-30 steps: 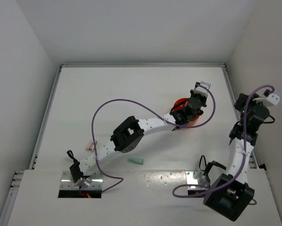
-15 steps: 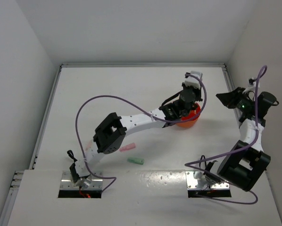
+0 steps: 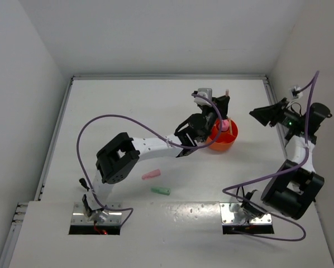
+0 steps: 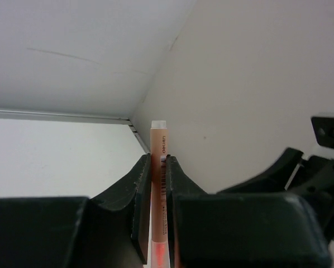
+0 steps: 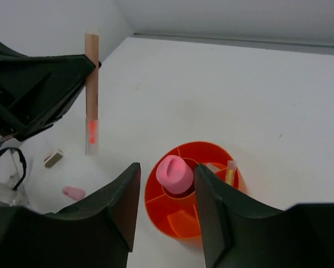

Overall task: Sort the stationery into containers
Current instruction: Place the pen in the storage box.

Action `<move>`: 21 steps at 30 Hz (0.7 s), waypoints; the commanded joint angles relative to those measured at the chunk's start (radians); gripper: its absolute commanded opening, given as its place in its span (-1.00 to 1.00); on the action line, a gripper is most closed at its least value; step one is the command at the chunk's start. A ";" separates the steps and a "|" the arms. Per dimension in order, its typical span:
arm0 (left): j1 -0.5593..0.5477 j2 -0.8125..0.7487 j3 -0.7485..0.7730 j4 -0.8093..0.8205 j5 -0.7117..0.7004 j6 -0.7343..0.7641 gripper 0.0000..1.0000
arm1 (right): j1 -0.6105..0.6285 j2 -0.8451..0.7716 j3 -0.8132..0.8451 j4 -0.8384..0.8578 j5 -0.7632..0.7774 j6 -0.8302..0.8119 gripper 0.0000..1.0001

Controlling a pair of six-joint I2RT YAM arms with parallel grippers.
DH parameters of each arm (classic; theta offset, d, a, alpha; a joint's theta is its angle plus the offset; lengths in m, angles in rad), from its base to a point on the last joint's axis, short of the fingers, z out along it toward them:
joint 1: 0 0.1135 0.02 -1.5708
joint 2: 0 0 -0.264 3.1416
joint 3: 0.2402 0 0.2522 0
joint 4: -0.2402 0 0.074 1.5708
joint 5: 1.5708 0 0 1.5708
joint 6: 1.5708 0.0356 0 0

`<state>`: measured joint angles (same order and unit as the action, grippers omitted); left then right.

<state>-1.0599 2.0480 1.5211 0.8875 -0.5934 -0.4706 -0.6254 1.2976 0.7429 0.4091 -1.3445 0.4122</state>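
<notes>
One thin stick (image 4: pixel 158 192) stands upright, pinched in the left gripper (image 4: pixel 157 167), raised near the orange cup (image 3: pixel 230 144) holding a pink-capped tube (image 5: pixel 175 174). The right gripper (image 5: pixel 167 167) hangs open. Pink (image 3: pixel 150 175) and green (image 3: pixel 161 190) markers lie on the counter (image 3: pixel 128 123).

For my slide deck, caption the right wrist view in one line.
Left gripper holds a thin stick upright near the divided orange cup, pink-capped tube already inside.

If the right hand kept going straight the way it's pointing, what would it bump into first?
Hard to say, but probably not the pink cap standing in the middle of the orange cup: it lies below the level path of the right hand. Depth is unclear.
</notes>
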 commanded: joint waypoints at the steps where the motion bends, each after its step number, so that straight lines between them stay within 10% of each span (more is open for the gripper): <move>1: 0.021 -0.002 0.022 0.091 0.099 -0.074 -1.00 | 0.004 0.073 0.200 -0.460 -0.197 -0.337 -0.10; 3: 0.031 -0.002 -0.018 0.120 0.170 -0.097 -1.00 | 0.004 0.127 0.304 -0.823 -0.278 -0.808 -0.06; 6: 0.063 -0.002 -0.059 0.171 0.260 -0.120 -1.00 | 0.013 0.216 0.447 -1.200 -0.278 -1.073 -0.06; 16: 0.144 -0.129 -0.226 0.124 0.676 -0.113 -1.00 | 0.038 0.215 0.535 -1.268 -0.278 -1.073 -0.47; 21: 0.144 -0.222 -0.280 0.010 0.716 -0.056 -1.00 | 0.118 0.122 0.526 -1.245 -0.278 -1.073 -0.30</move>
<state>-0.9142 1.9339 1.2507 0.8936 0.0135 -0.5636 -0.5537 1.5089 1.2335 -0.8356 -1.4498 -0.5968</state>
